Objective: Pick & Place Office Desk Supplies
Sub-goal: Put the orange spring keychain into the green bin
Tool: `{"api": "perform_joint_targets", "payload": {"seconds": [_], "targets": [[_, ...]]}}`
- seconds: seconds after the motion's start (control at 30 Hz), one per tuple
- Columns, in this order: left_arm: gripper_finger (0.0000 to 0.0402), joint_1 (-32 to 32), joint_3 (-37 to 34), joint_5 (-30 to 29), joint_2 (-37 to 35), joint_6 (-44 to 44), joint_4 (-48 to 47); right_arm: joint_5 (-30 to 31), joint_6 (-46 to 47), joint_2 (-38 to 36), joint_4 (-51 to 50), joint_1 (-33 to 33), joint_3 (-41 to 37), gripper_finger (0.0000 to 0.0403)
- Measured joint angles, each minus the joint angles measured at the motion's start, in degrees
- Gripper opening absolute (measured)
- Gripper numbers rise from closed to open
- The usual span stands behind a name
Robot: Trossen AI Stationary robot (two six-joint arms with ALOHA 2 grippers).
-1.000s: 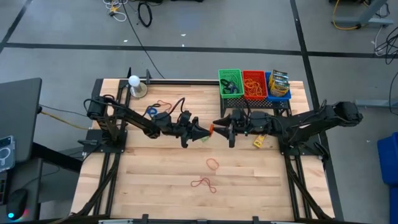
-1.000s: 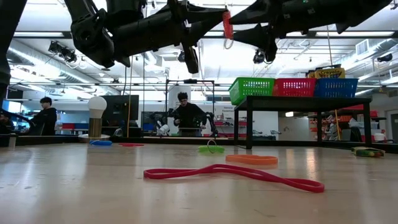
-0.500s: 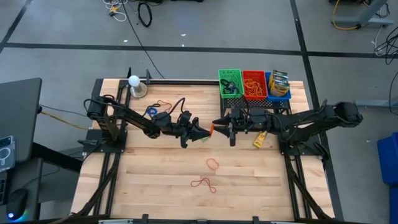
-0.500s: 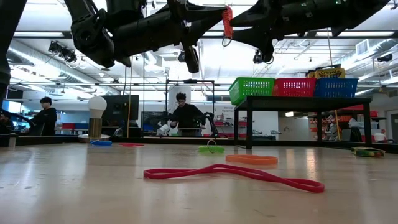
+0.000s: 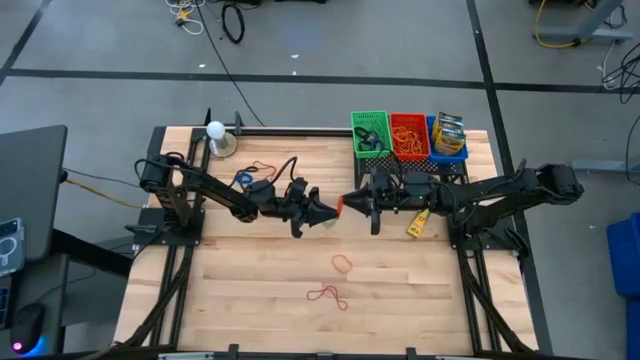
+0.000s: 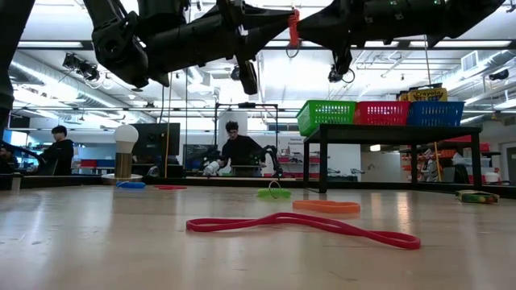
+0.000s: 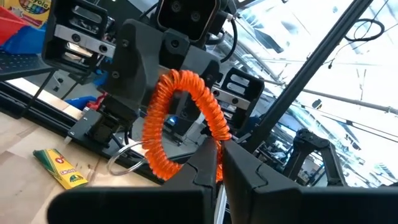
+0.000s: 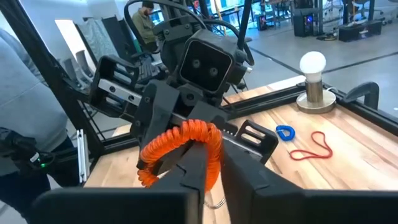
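An orange coiled ring (image 5: 340, 207) hangs in mid-air above the middle of the table, and both grippers meet at it. My left gripper (image 5: 333, 210) comes from the table's left and is shut on it. My right gripper (image 5: 348, 205) comes from the right with its fingers closed on the same ring (image 8: 180, 146). In the low view the ring (image 6: 294, 28) stands upright, high above the tabletop. A thin metal loop (image 7: 121, 163) dangles from the coil (image 7: 180, 121). My left gripper pinches one side of the coil's loop (image 7: 210, 160) between its two fingers, reaching about level from the table's left. The ring stands upright beyond the fingertips, clear of the table. My right gripper pinches another stretch of the coil (image 8: 214, 149) between its two fingers, level from the table's right. The loop stands upright in front of them.
Green (image 5: 370, 135), red (image 5: 408, 137) and blue (image 5: 447, 138) baskets sit on a black stand at the far right. Loose bands lie on the wood: red (image 5: 327, 295), orange (image 5: 342, 263), blue (image 5: 245, 180). A yellow packet (image 5: 417, 227) and a white ball on a metal base (image 5: 217, 135) are also there.
My right gripper has shut its fingers onto the orange ring and rolled a little while staying in place. The ring stays upright between the two grippers.
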Motion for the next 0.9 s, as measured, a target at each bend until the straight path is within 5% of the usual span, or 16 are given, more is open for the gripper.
{"api": "perform_joint_targets", "payload": {"seconds": [0.17,0.5,0.9], "targets": [[0.0054,0.07,0.0,-0.31,0.0,-0.3,-0.02,0.45,-0.89,0.0,-0.18,0.0,0.0,0.0009],[0.0138,3.75,-0.07,2.66,-2.04,-2.16,-1.52,2.75,-0.95,-0.58,-1.15,-1.63,0.0,0.0005],[0.0141,8.16,-0.42,7.09,-11.07,7.27,-20.08,6.15,-3.14,-8.3,-18.21,-8.64,4.63,0.0005]]}}
